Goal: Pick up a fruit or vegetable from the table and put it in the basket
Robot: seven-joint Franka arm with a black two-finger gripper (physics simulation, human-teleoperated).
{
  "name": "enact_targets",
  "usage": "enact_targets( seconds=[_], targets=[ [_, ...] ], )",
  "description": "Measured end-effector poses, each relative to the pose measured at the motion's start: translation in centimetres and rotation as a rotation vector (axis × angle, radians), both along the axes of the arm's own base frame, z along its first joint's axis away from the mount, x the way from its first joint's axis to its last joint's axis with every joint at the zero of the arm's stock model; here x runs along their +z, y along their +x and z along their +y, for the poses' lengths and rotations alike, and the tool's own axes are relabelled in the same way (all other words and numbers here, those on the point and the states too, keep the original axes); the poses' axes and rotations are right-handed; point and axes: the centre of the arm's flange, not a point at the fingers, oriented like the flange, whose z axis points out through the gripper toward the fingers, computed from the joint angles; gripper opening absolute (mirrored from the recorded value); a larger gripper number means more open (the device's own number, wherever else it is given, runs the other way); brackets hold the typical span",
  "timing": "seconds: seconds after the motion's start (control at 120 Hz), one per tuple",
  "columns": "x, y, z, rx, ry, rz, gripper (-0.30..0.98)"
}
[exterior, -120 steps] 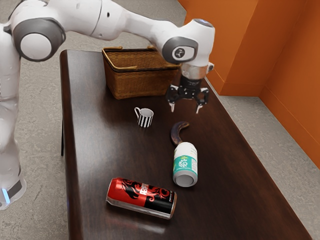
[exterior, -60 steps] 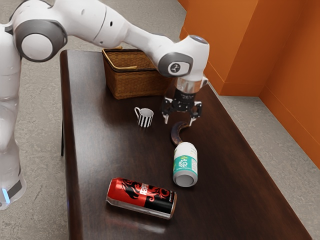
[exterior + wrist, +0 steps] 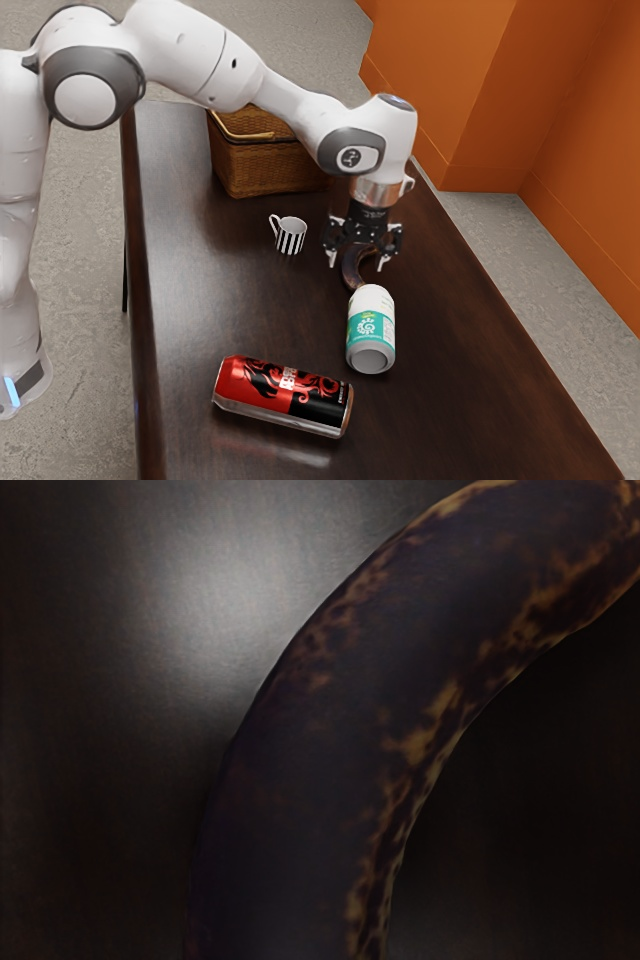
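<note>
Grey floor [image 3: 85, 230] runs beside the dark desk [image 3: 200, 300], along its edge on the exterior view's left. Toward the far edge sits the wicker basket [image 3: 262, 168], partly behind my arm; its open top is where the fruit must go. Nearer the close edge lies the red and black can [image 3: 283, 396], well out of my path. The striped mug [image 3: 290, 236] stands between basket and can, near enough to my line of travel that I should lift well up before swinging over.

My pincer [image 3: 357, 265] is spread wide and holds nothing, its fingers either side of the dark, spotted banana [image 3: 350, 272], which rests on the desk. I cannot tell whether either finger touches it. The wrist view has the curved body slanting across beneath my palm, so I judge I should settle low without pressing into the wood, then close gently across the narrow width at mid-curve. Gripped off-centre, the fruit could pivot or roll out. The white and teal bottle [image 3: 371, 330] is right by its near end, so a straight lift is best. Orange wall [image 3: 500, 110] rises beyond the desk.
</note>
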Motion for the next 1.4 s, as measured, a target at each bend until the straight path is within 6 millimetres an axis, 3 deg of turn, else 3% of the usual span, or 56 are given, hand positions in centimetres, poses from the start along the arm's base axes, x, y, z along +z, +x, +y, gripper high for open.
enact_targets(
  seconds=[0.133, 0.292, 0.4, 0.6, 0.667, 0.817, 0.917, 1.0, 1.042, 1.158, 1.217, 1.292, 1.325, 1.358, 1.4],
  targets=[
    [-1.1, -0.2, 0.1, 0.01, -0.012, 0.01, 0.67],
    [-1.1, -0.1, 0.0, 0.013, -0.015, 0.001, 0.36],
    [-1.0, -0.1, 0.0, 0.014, -0.016, -0.002, 0.23],
    [-1.0, -0.1, -0.3, 0.018, -0.015, -0.002, 0.19],
    [-0.1, -0.1, -0.4, 0.019, -0.015, -0.017, 0.19],
    [5.0, -0.5, -0.6, 0.006, 0.0, -0.098, 0.19],
    [12.6, -0.3, -0.9, -0.024, 0.038, -0.201, 0.19],
    [20.0, -1.0, -1.0, -0.045, 0.084, -0.28, 0.2],
    [22.6, -1.6, -1.0, -0.052, 0.105, -0.294, 0.2],
    [25.5, -4.2, -0.6, -0.067, 0.125, -0.269, 0.19],
    [25.7, -5.8, 2.1, -0.032, 0.131, -0.239, 0.19],
    [25.6, -7.8, 11.4, 0.124, 0.152, -0.197, 0.19],
    [25.4, -8.8, 14.5, 0.178, 0.16, -0.18, 0.19],
    [25.3, -9.4, 16.1, 0.203, 0.164, -0.167, 0.19],
    [25.1, -9.6, 16.6, 0.205, 0.165, -0.155, 0.19]
  ],
)
